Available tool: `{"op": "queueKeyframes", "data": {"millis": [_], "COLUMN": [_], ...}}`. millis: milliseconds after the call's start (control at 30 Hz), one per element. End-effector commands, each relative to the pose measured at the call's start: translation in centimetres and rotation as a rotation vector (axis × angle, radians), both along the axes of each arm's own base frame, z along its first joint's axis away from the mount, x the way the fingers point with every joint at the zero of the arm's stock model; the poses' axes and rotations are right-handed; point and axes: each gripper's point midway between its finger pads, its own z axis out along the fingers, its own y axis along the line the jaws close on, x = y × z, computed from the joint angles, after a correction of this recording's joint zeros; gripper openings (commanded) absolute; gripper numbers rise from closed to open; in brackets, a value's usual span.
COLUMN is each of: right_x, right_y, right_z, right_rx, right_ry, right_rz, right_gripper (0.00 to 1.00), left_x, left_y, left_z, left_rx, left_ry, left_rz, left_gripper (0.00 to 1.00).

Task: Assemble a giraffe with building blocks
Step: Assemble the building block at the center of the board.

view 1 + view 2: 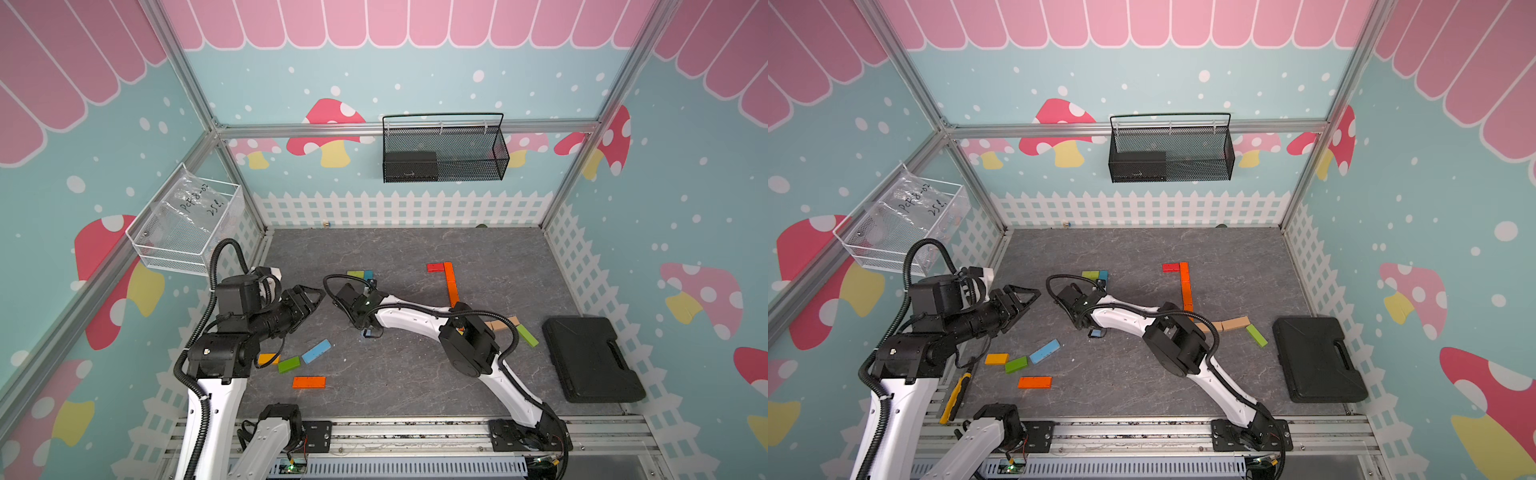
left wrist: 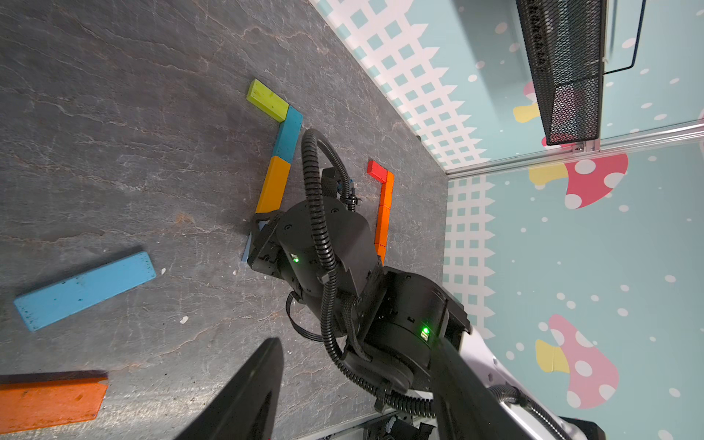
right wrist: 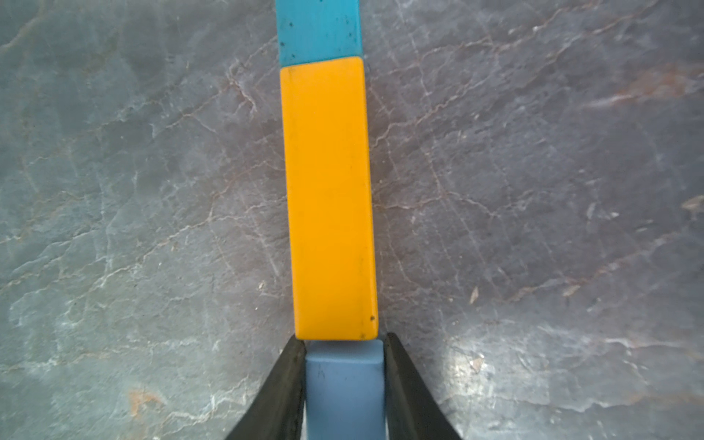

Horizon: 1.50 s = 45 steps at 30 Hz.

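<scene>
Lime block, teal block and yellow block lie flat in an L-shaped chain; grey-blue block butts the yellow end. Red block and orange row form a second L. Loose blocks lie scattered.

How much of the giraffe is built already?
Two lines are laid: a red block with orange blocks, and a lime block, teal block and yellow block. The right gripper holds a blue block at the yellow block's end. The left gripper is open and empty. Loose blocks lie around, so lots is left.
</scene>
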Motion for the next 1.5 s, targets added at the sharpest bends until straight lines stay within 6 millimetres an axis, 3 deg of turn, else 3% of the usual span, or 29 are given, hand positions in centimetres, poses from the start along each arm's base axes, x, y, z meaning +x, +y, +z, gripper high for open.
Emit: {"op": "queueKeyframes", "data": {"millis": [0,200,400,567,700,800,933,1033,1133,1300,1467], "right_x": [0.4,0.5,0.5,0.6,0.6,0.9,0.8,0.3,-0.3,-1.6,-2.1], "right_y": [-0.8,-0.5,-0.5,-0.3,0.0,-0.2,-1.3,-2.4,-2.9,-3.2,-4.5], "right_z": [-1.3,-1.5,-0.8,1.0,4.6,8.4,12.9,14.9,15.3,13.5,12.5], "right_rx": [-0.049,-0.043,-0.038,-0.027,0.005,0.036,0.062,0.07,0.08,0.101,0.099], "right_ry": [0.006,0.012,0.007,-0.019,-0.066,-0.121,-0.188,-0.211,-0.199,-0.143,-0.139], "right_rz": [-0.017,-0.013,-0.01,0.008,0.028,0.039,0.058,0.069,0.09,0.1,0.094], "right_gripper": [0.34,0.36,0.5,0.58,0.62,0.64,0.65,0.65,0.65,0.65,0.63], "left_x": [-0.1,-0.1,-0.1,-0.2,-0.3,-0.3,-0.3,-0.4,-0.6,-1.1,-2.6], "left_y": [-0.2,-0.2,-0.2,0.0,0.3,0.6,1.2,1.6,2.0,2.3,3.6], "left_z": [0.3,0.3,0.2,0.0,-0.5,-0.9,-1.7,-2.8,-3.8,-5.1,-9.8], "left_rx": [0.007,0.008,0.011,0.018,0.041,0.06,0.094,0.122,0.152,0.181,0.258], "left_ry": [-0.025,-0.026,-0.022,-0.015,0.006,0.022,0.059,0.107,0.145,0.202,0.419], "left_rz": [-0.015,-0.017,-0.016,-0.012,-0.002,0.009,0.026,0.03,0.038,0.032,0.038], "left_gripper": [0.65,0.65,0.65,0.65,0.65,0.65,0.65,0.65,0.65,0.66,0.68]}}
